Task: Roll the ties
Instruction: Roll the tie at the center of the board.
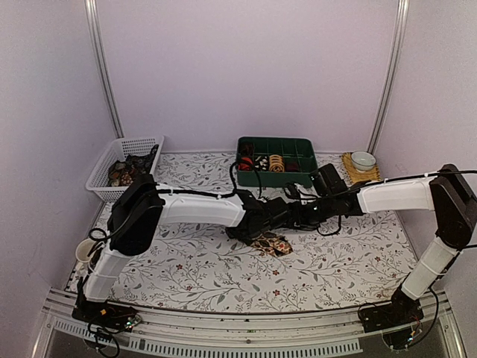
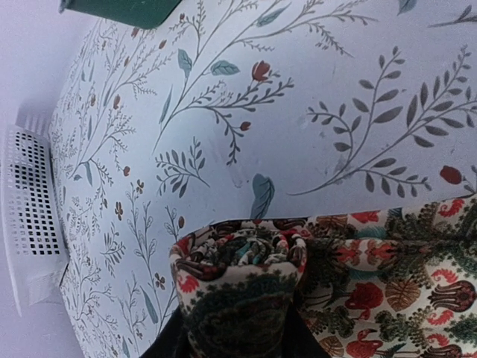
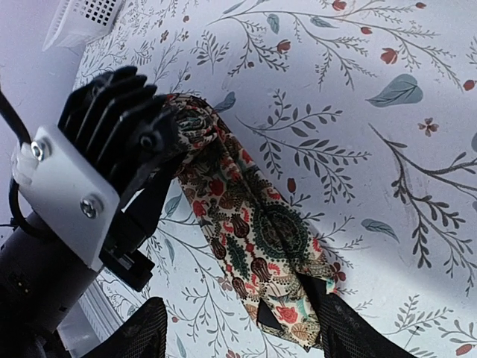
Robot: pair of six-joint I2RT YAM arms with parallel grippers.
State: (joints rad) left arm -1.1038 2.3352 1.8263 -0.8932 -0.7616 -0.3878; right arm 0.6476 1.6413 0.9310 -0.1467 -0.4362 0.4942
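Tie (image 3: 261, 231) sits mid-table (image 1: 186, 272), paisley print, one end wound into a tight roll, the rest lying flat on the floral cover. I read the left gripper (image 3: 173, 142) as opening around the roll, a finger at either side of it. I see the right gripper (image 3: 246, 332) released, fingers spread wide, with the flat tail end lying between them and close against one. At the far edge stand a green tray (image 1: 298, 177) and a white basket (image 1: 104, 179).
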